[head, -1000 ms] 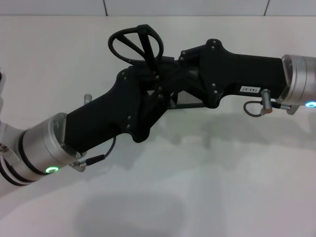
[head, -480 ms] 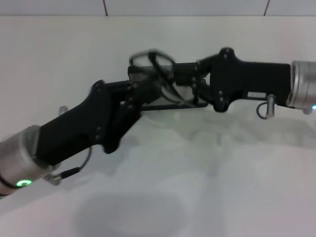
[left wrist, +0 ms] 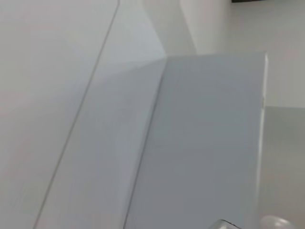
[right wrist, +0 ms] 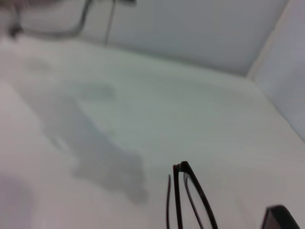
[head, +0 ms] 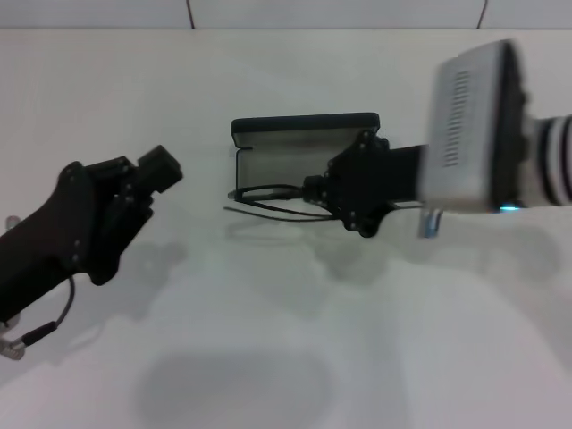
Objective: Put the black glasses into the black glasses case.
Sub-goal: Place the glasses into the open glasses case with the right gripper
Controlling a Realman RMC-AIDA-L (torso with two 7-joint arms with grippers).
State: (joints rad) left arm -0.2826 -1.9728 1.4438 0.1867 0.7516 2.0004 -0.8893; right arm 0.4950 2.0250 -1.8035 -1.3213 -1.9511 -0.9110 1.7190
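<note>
Clamped on the black glasses (head: 273,201), the right gripper (head: 315,195) should lower them level into the open black glasses case (head: 299,147) just behind.

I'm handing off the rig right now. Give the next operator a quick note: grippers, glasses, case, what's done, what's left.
Right gripper is shut on the black glasses, holding them at the front edge of the open black glasses case.
Left gripper is off to the left of the case, holding nothing; its fingers are shut.
Done: case open, glasses held at the case.
Left: lower the glasses into the grey lining and release.
</note>
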